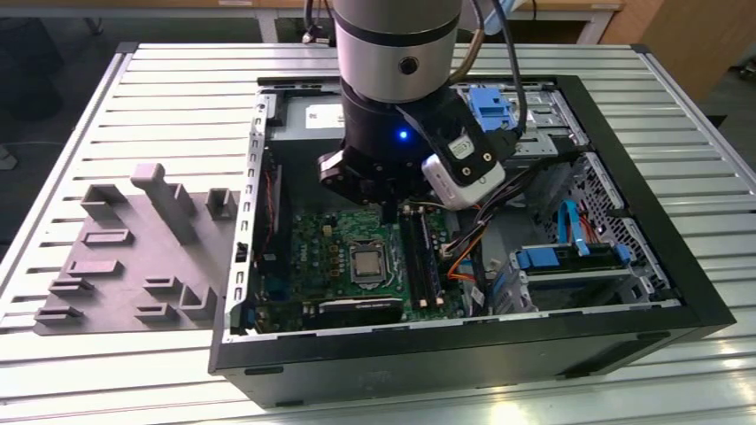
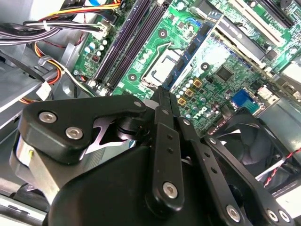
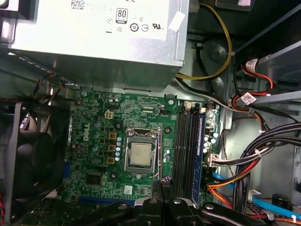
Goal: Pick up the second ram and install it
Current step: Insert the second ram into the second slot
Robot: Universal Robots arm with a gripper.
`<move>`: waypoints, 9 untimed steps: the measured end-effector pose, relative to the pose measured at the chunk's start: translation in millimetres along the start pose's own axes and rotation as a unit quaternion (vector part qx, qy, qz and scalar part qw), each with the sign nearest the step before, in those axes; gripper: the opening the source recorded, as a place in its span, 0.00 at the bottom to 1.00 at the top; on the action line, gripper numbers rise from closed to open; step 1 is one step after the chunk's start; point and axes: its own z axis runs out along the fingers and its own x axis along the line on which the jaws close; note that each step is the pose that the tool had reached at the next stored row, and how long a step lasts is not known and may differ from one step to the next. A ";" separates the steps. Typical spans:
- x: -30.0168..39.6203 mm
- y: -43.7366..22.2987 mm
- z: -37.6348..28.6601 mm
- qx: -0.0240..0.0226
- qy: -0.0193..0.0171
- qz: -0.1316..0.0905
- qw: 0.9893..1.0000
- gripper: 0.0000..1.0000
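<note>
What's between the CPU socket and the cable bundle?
The long black memory slots run between the CPU socket and cable bundle, in the first wrist view.

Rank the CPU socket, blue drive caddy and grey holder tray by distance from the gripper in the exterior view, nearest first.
1. CPU socket, right by the gripper.
2. Blue drive caddy, exterior view's right.
3. Grey holder tray, outside the case, exterior view's left.
</note>
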 end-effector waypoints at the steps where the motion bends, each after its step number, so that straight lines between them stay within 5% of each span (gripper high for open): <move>1: -0.1 0.0 0.1 0.000 0.000 0.000 1.000 0.11; 9: -1.5 -0.1 0.2 0.000 0.000 0.000 1.000 0.11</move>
